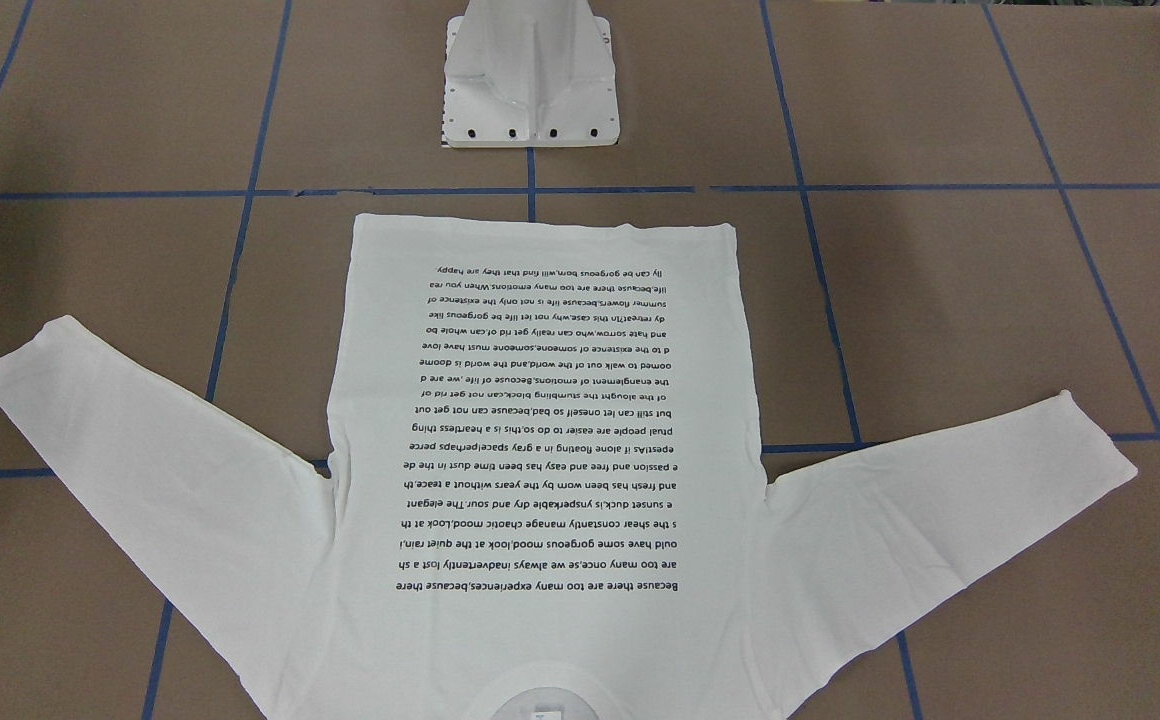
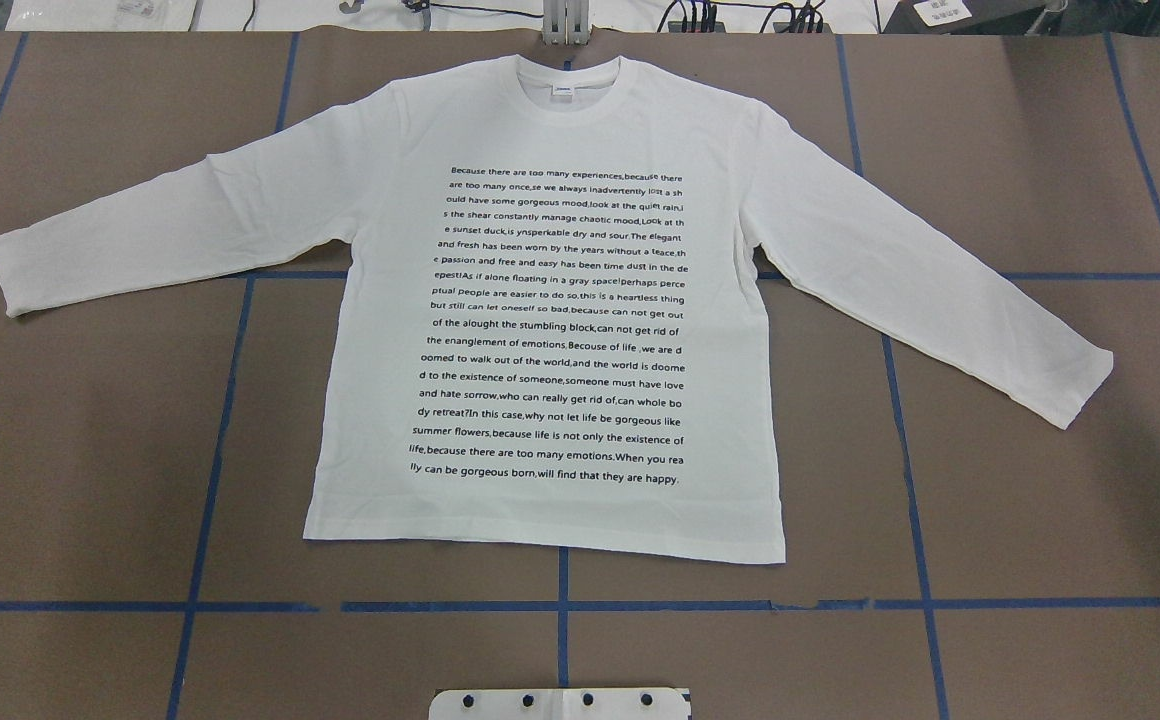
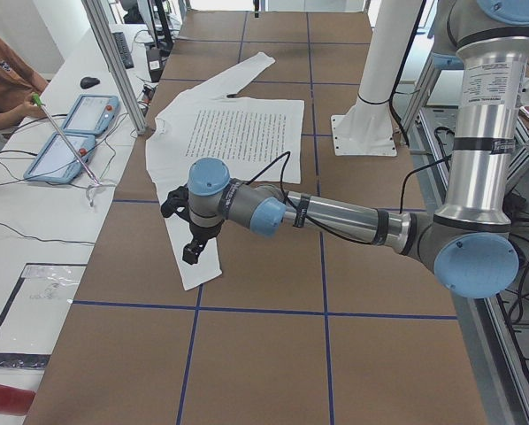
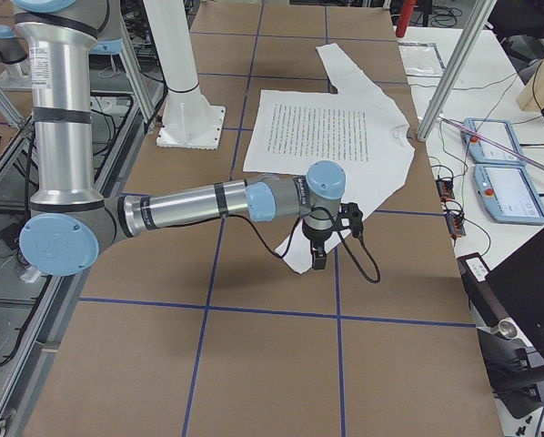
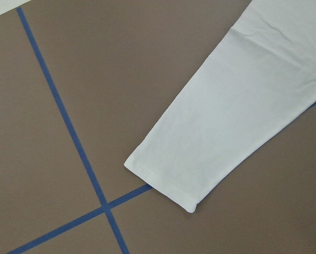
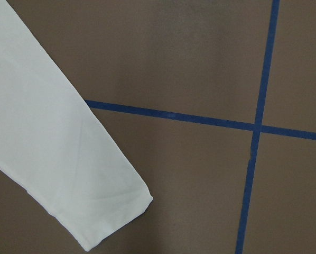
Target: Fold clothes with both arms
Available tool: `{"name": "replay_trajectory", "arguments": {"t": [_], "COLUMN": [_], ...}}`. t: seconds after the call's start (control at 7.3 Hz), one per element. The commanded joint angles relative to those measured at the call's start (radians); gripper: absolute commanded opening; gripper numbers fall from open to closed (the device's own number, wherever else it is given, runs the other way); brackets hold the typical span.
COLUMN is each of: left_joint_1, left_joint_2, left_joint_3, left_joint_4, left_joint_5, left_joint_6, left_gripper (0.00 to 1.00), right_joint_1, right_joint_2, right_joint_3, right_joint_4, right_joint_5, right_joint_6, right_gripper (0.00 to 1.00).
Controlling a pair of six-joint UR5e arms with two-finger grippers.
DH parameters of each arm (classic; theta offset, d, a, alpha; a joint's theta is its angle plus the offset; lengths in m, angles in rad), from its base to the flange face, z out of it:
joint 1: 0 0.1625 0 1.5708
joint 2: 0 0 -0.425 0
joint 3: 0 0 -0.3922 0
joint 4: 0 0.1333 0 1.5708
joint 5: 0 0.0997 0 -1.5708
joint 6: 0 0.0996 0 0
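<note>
The shirt (image 2: pixel 550 300) lies flat and unfolded at the centre of the table (image 2: pixel 90 450), print (image 2: pixel 555 330) side up. Its collar points away from the robot and its hem lies toward the pedestal (image 1: pixel 530 80). The label (image 2: pixel 562 91) shows inside the collar.

Both sleeves are spread outward and angled back toward the robot: the left sleeve (image 2: pixel 170 235) on the robot's left, the right sleeve (image 2: pixel 930 300) on its right.

Blue tape (image 2: pixel 210 450) divides the table into a grid, and the shirt covers several lines.

The left arm (image 3: pixel 335 215) reaches out high over the table. The left gripper (image 3: pixel 194 251) points down above the left cuff (image 5: pixel 163 182), clear of the cloth. The right arm (image 4: pixel 190 205) is posed likewise, with the right gripper (image 4: pixel 319 255) above the right cuff (image 6: pixel 113 217).

Both grippers are open.
</note>
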Motion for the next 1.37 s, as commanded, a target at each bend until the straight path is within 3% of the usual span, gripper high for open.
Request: {"name": "replay_trajectory", "arguments": {"t": [0.0, 0.55, 0.96, 1.1, 1.23], "left_joint_1": [-0.003, -0.003, 0.003, 0.003, 0.003], "left_joint_2": [0.033, 0.062, 0.059, 0.059, 0.057], "left_joint_3": [-0.042, -0.052, -0.067, -0.064, -0.062], "left_joint_4": [0.003, -0.012, -0.041, -0.041, -0.043], "left_joint_5": [0.010, -0.020, -0.023, -0.025, -0.051], "left_joint_6": [-0.002, 0.001, -0.091, -0.097, -0.120], "left_gripper": [1.00, 1.00, 1.00, 1.00, 1.00], "right_joint_1": [0.002, -0.010, -0.105, -0.137, -0.176], "right_joint_2": [-0.004, -0.028, -0.012, -0.007, 0.005], "right_joint_3": [-0.001, -0.017, -0.070, -0.119, -0.194], "right_joint_4": [0.002, 0.046, 0.056, 0.136, 0.290], "right_joint_5": [0.000, -0.004, -0.002, -0.007, -0.011], "right_joint_6": [0.002, 0.002, 0.090, 0.135, 0.317], "right_gripper": [1.00, 1.00, 1.00, 1.00, 0.98]}}
